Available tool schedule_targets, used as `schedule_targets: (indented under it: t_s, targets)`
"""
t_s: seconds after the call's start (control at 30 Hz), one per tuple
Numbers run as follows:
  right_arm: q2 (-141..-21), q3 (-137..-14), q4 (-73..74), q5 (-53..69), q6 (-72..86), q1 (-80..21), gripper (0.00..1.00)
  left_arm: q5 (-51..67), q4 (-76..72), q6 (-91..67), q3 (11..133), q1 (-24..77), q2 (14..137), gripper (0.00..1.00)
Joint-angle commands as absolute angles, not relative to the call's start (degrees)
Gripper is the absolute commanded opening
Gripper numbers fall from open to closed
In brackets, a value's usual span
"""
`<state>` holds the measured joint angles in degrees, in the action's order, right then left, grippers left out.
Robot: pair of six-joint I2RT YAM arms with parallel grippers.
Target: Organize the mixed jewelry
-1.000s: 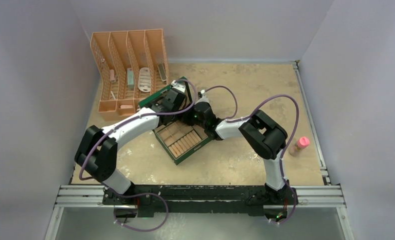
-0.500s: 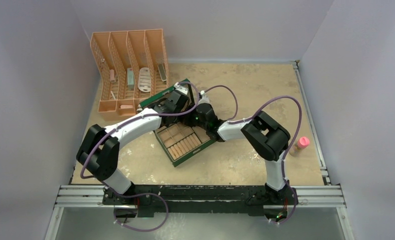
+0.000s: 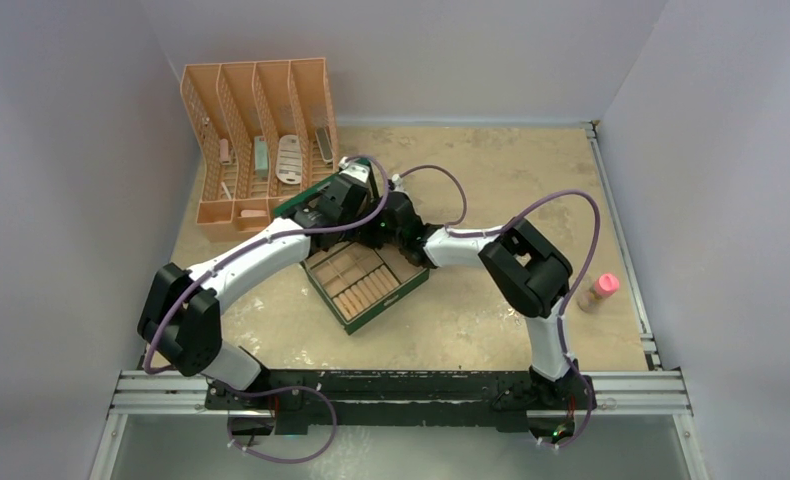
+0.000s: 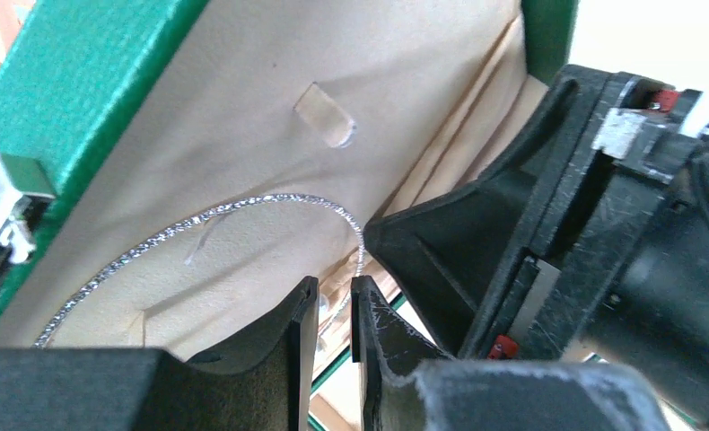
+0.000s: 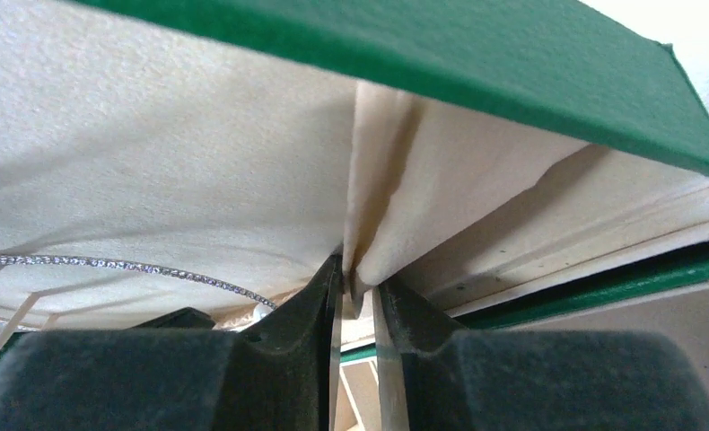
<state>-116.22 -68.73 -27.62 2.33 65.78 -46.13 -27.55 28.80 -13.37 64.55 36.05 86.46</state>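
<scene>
Over the last second my two grippers have shifted only slightly in the overhead view, and both tools still crowd the raised lid (image 5: pixel 512 63) of the green box (image 3: pixel 376 312). The left gripper (image 4: pixel 333 301) is drawn down to a narrow slit. The silvery chain (image 4: pixel 243 205) arcs across the cream lining (image 5: pixel 153 135) and drops behind that slit, so I judge it not pinched there. The right gripper (image 5: pixel 358 292) is nearly closed on a fold of the lining at the centre of its view, which I take as bracing the lid. The chain lies against the lining below the clear hook (image 4: pixel 327 117), apart from it and not hung on it. I read this as the hanging step under way. I can make out no other jewelry pieces from here.
</scene>
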Motion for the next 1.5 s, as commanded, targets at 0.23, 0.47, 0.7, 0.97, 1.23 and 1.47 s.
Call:
schedule_targets:
  t_s: [0.23, 0.47, 0.7, 0.97, 1.23, 1.47]
  targets:
    - [-118.6, -71.2, -26.1, 9.3, 73.1, -47.3, 0.34, -28.2, 29.6, -15.0, 66.2, 35.9, 83.7, 0.21]
    - [-119.7, -73.8, -22.8, 10.0, 72.9, -47.6, 0.33, -29.1, 29.8, -15.1, 65.9, 35.8, 83.4, 0.20]
    - [-120.8, -77.8, -18.4, 10.1, 72.5, -47.9, 0.19, -29.9, 30.1, -15.5, 65.8, 35.8, 83.3, 0.17]
    - [-119.9, -75.1, -21.1, 9.8, 71.0, -48.2, 0.12, -29.7, 32.6, -17.3, 65.0, 35.8, 82.3, 0.19]
    - [-119.9, -71.1, -28.3, 12.0, 69.7, -49.6, 0.24, -30.3, 33.0, -18.1, 63.1, 35.8, 81.6, 0.23]
    - [-121.4, -73.7, -26.9, 12.9, 69.7, -49.9, 0.23, -30.7, 33.6, -17.7, 62.8, 35.8, 81.7, 0.23]
